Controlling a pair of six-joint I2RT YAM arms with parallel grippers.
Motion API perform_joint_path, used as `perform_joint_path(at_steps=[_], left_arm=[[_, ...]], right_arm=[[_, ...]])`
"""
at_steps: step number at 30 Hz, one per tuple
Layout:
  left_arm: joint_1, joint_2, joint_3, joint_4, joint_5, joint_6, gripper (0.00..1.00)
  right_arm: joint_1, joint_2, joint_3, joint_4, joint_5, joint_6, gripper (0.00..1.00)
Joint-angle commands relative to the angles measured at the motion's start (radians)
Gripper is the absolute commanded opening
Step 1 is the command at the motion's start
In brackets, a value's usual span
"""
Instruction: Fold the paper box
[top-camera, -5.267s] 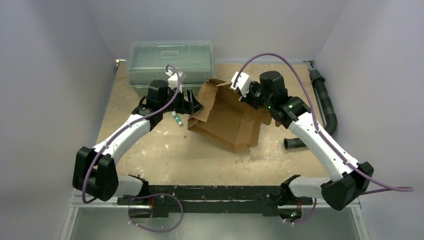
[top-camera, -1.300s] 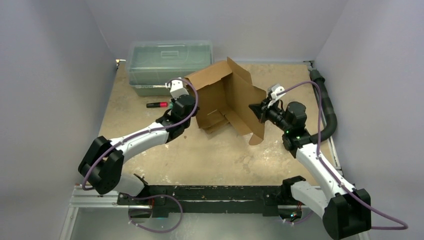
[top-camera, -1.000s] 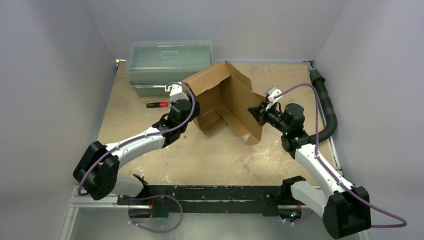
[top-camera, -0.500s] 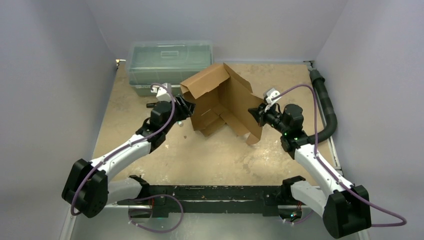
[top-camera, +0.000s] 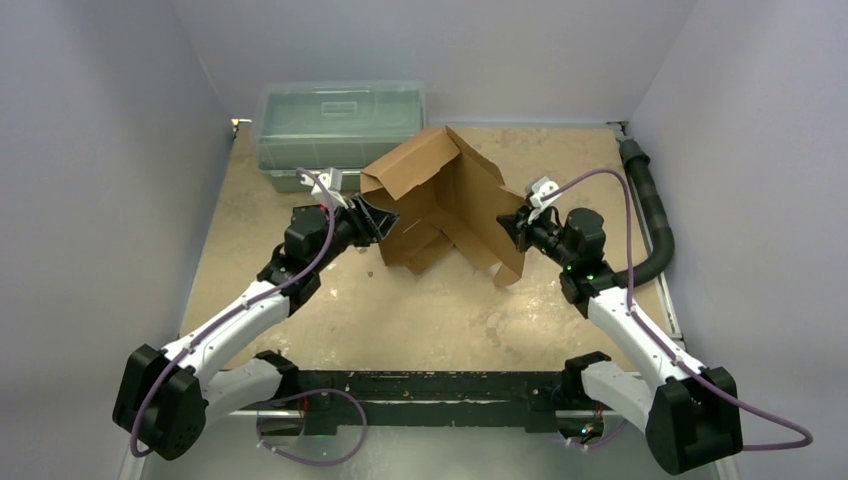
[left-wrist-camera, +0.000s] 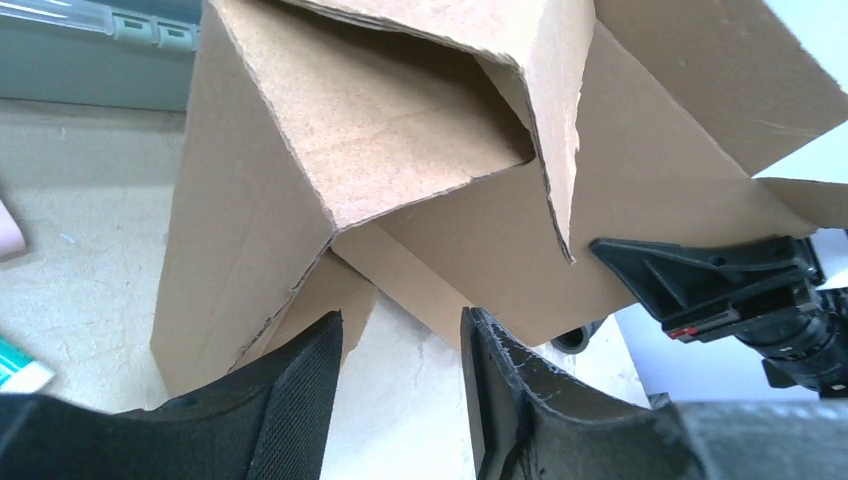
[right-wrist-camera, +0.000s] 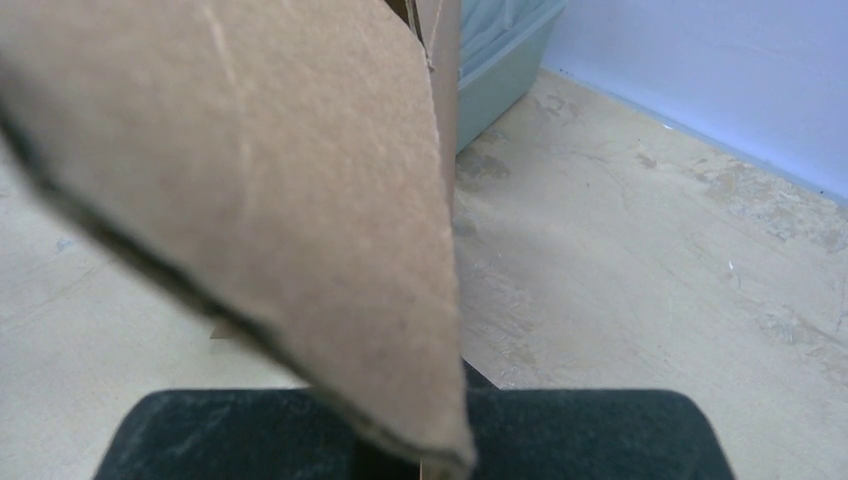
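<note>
The paper box (top-camera: 440, 195) is brown corrugated cardboard, half formed, standing on the table's middle with its panels and flaps tilted up. My right gripper (top-camera: 513, 228) is shut on the box's right-hand panel; in the right wrist view that panel (right-wrist-camera: 260, 190) fills the upper left and middle of the frame and runs down between the fingers (right-wrist-camera: 440, 462). My left gripper (top-camera: 384, 222) is at the box's left wall, open. In the left wrist view its fingers (left-wrist-camera: 400, 335) have only bare table between them, just short of the box's lower edge (left-wrist-camera: 250, 250).
A clear greenish lidded bin (top-camera: 340, 122) stands at the back left, right behind the box. A black hose (top-camera: 652, 215) runs along the right edge of the table. A small green and white item (left-wrist-camera: 18, 366) lies left of my left gripper.
My left gripper has stayed near the box's wall, and its jaws have closed partway. The box has shifted slightly. My right gripper keeps its hold.
</note>
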Motion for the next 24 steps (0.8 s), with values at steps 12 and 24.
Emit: perform_joint_path(at_steps=[12, 24], left_arm=[[0.026, -0.074, 0.093, -0.083, 0.171, 0.06, 0.32], [0.026, -0.168, 0.357, -0.549, 0.051, 0.261, 0.69]], right_arm=[[0.015, 0.016, -0.014, -0.016, 0.057, -0.039, 0.0], [0.015, 0.025, -0.012, -0.019, 0.06, -0.047, 0.0]])
